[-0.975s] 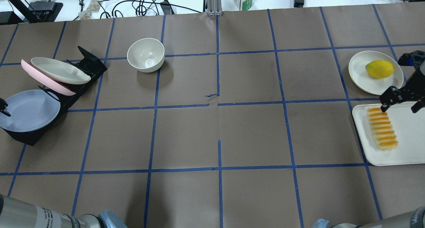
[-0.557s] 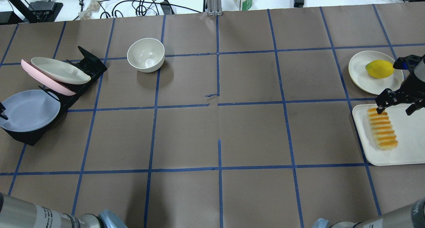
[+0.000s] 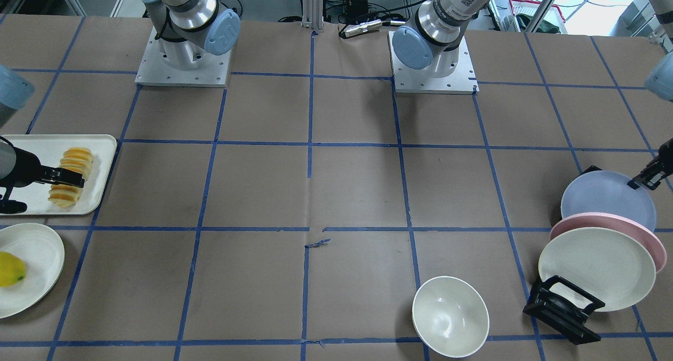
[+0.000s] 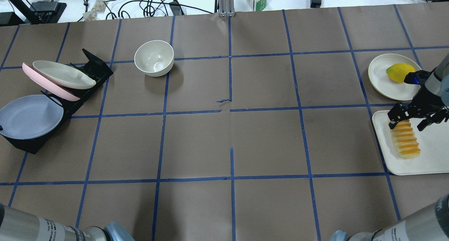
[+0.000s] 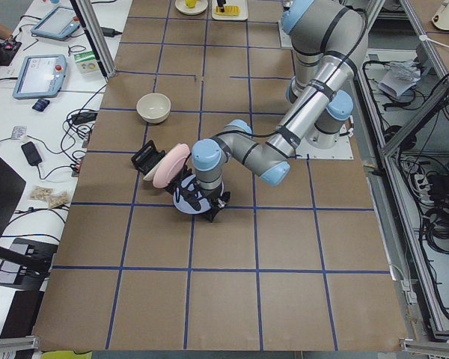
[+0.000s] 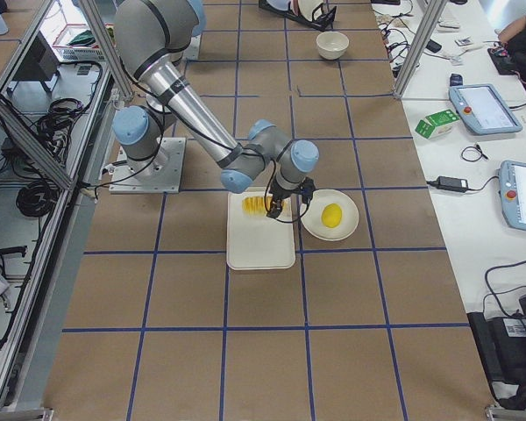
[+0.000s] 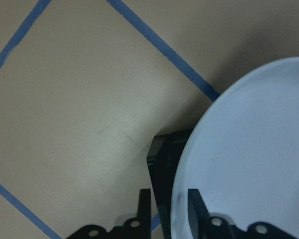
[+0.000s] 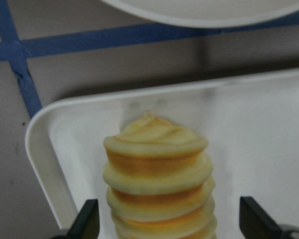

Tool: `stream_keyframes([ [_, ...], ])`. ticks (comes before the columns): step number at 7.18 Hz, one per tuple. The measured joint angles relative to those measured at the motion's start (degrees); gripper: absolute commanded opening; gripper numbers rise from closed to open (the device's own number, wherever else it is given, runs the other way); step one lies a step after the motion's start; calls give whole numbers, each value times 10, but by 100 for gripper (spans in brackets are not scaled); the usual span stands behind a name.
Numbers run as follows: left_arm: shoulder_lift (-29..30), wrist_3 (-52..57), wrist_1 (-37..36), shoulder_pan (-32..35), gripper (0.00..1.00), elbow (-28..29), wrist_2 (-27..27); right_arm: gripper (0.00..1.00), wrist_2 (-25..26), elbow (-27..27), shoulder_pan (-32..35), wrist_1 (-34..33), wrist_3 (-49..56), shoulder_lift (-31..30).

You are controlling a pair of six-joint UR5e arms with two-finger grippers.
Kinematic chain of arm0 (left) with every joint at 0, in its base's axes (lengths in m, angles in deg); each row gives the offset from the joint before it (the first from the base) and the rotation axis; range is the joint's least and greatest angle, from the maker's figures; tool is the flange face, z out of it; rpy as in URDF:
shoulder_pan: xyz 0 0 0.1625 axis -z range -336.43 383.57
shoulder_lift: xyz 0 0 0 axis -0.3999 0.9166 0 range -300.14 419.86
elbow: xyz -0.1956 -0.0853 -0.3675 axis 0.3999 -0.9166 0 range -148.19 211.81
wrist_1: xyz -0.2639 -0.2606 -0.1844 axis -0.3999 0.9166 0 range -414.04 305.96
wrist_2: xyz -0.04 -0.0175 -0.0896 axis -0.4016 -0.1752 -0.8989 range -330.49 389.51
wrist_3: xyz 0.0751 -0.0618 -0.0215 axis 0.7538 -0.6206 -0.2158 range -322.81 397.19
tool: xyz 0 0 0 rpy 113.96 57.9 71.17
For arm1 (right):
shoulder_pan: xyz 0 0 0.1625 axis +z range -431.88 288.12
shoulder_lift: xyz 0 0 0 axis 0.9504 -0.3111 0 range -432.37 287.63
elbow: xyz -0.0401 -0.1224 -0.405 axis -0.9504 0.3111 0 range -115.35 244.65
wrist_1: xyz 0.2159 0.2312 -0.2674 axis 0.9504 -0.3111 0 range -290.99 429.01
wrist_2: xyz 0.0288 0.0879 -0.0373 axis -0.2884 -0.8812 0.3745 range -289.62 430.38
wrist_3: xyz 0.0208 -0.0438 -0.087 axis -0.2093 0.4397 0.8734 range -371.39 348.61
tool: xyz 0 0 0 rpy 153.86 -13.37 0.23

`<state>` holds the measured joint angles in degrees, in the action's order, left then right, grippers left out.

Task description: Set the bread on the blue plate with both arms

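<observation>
The bread [image 4: 405, 141], a ridged yellow-orange loaf, lies on a cream tray [image 4: 431, 156]; it also shows in the front view [image 3: 71, 177] and the right wrist view [image 8: 159, 169]. My right gripper [image 4: 407, 123] is open and stands astride the loaf's far end, not touching it. The blue plate [image 4: 29, 116] leans in a black rack [image 4: 24, 146]. My left gripper [image 3: 644, 181] is at the plate's outer rim. In the left wrist view its fingers [image 7: 144, 209] stand narrowly apart on either side of the rim [image 7: 249, 149], with a dark gap at the outer finger.
A pink plate [image 4: 52, 88] and a cream plate [image 4: 63, 74] lean in the same rack behind the blue one. A white bowl [image 4: 154, 58] stands at the back left. A yellow fruit [image 4: 398, 72] lies on a cream plate [image 4: 380, 78] beside the tray.
My right gripper has come down over the loaf's far end. My left gripper has closed around the plate's outer rim, almost out of the overhead view.
</observation>
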<state>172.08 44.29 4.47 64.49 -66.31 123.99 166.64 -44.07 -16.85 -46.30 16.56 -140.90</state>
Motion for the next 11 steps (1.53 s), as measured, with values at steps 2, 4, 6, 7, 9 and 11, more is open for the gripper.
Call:
stream_keyframes([
  [2,-4,1,10,1,0,3,4,0,-3,0,0,5,-1,0],
  [4,-28,3,78,11,0,43,17,0,-3,2,0,11,-3,-7],
  [6,-64,13,182,17,0,89,41,0,-3,6,1,18,-6,-26],
  [7,-93,17,257,17,0,95,50,0,-3,8,3,25,-10,-37],
  [9,-156,3,406,19,0,95,54,0,-17,10,8,42,-24,-63],
  [11,-201,-64,508,54,0,86,-27,0,-36,30,39,84,-65,-91],
])
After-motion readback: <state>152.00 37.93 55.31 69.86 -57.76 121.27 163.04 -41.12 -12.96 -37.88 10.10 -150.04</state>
